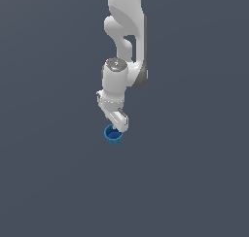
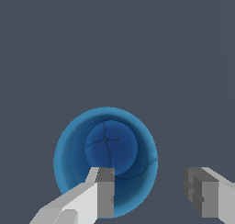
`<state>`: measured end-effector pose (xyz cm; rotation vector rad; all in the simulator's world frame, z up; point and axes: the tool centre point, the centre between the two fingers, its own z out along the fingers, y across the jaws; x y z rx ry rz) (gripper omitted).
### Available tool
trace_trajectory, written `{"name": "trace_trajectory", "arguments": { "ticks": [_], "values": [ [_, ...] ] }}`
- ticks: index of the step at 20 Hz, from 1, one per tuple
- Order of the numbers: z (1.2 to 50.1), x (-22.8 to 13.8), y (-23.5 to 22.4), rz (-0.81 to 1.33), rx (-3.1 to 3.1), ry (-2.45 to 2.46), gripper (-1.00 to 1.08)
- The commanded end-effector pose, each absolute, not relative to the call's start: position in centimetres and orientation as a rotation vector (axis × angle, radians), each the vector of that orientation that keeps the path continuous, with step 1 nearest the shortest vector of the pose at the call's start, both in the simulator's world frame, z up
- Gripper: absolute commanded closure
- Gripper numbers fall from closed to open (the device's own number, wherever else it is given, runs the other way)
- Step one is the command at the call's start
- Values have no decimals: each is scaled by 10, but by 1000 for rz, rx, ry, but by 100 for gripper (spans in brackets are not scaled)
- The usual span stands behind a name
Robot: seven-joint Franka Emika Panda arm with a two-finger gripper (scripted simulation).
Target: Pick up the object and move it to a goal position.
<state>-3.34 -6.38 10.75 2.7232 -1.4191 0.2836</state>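
Note:
The object, a small bright blue round cup (image 1: 113, 135), stands upright on the dark grey floor, its hollow facing up. My gripper (image 1: 120, 125) hangs just above its rim, slightly toward the exterior view's back. In the wrist view I look straight down into the cup (image 2: 110, 145). My gripper (image 2: 149, 177) is open and holds nothing. One finger (image 2: 104, 191) lies over the cup's hollow, while the other finger (image 2: 204, 193) is outside the rim, so one side of the cup's wall falls between them.
A flat, plain dark grey floor (image 1: 194, 182) spreads all around the cup. The white arm (image 1: 124, 42) comes down from the top of the exterior view. No goal marker shows.

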Motion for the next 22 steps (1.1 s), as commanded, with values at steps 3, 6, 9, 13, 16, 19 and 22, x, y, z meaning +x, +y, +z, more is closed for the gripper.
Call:
{"name": "trace_trajectory", "arguments": {
  "ticks": [3, 6, 9, 13, 16, 19, 22],
  "values": [
    [104, -37, -69, 316, 2663, -1532, -20],
    [103, -38, -71, 331, 2635, -1584, -20],
    [102, -39, -72, 341, 2615, -1618, -20],
    [101, -40, -73, 347, 2602, -1639, -20],
    [101, -40, -73, 346, 2605, -1635, -20],
    [97, -39, -74, 346, 2604, -1636, -20],
    [88, -38, -75, 346, 2603, -1638, -20]
  ]
}}
